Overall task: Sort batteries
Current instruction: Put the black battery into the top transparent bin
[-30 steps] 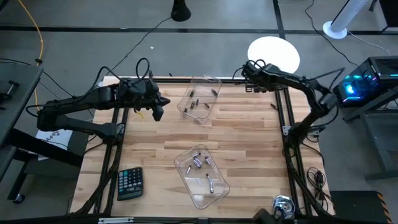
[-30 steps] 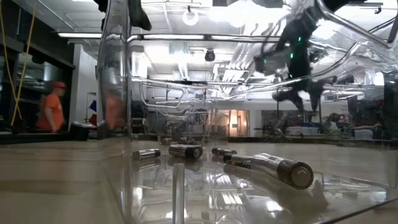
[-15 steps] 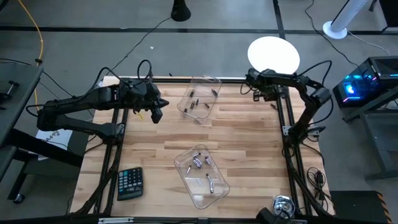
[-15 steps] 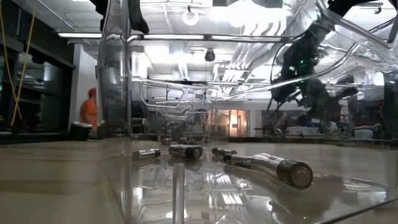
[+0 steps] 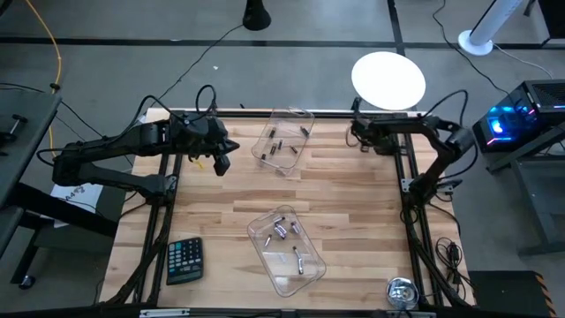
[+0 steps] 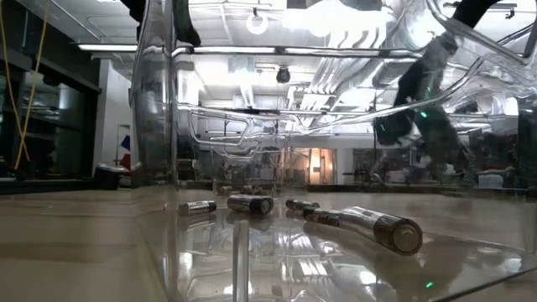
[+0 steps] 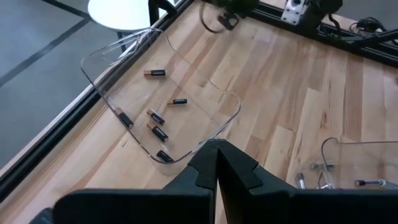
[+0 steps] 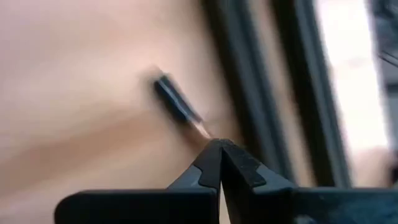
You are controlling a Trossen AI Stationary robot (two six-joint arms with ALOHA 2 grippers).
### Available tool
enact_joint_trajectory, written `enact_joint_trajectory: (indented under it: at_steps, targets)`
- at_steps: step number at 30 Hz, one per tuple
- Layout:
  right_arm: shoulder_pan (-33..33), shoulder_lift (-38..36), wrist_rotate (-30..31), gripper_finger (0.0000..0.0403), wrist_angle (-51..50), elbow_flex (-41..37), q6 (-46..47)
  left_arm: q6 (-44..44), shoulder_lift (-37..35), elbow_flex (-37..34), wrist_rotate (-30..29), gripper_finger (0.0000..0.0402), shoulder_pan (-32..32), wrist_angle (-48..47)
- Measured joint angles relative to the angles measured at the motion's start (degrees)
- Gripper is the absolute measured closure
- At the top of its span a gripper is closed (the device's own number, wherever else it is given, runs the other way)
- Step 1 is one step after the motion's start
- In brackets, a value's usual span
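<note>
Wooden table [image 5: 353,212] carries two clear trays [image 5: 284,140] [image 5: 286,250] holding batteries [image 7: 159,132]. Left gripper [image 5: 222,162] is clenched, empty. Right gripper [image 8: 217,144], also clenched, hovers by a loose battery [image 8: 177,109].

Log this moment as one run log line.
left pincer: shut, beside far tray | right pincer: shut, empty, near loose battery

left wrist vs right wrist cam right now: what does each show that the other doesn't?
Only the left wrist view: a clear tray holding six batteries, the edge of a second tray, and the left pincer, shut and empty.

Only the right wrist view: a lone battery lying on bare wood near the table's dark rail, just beyond the right pincer, which is shut and not holding it.

Both: the wooden table.
</note>
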Motion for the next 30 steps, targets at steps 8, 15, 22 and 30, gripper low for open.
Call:
enact_joint_trajectory:
  at_steps: [8,15,22,30]
  targets:
    - [-0.61,-4.69,4.35,0.0403,0.89,9.63,-6.54,0.00,0.00,0.00,-0.53,0.0402,0.11,0.61]
    - [-4.44,-2.76,-2.02,0.0403,8.39,11.76,-8.43,0.00,0.02,0.00,-1.88,0.0401,0.13,0.93]
    - [0.01,-2.52,-14.16,0.0403,21.29,11.68,-12.08,-1.05,0.02,0.00,-2.57,0.0401,0.13,-0.03]
    - [2.38,0.52,-15.81,0.0377,25.72,11.73,-10.26,-1.05,0.02,-0.02,-2.78,0.0401,0.13,-0.07]
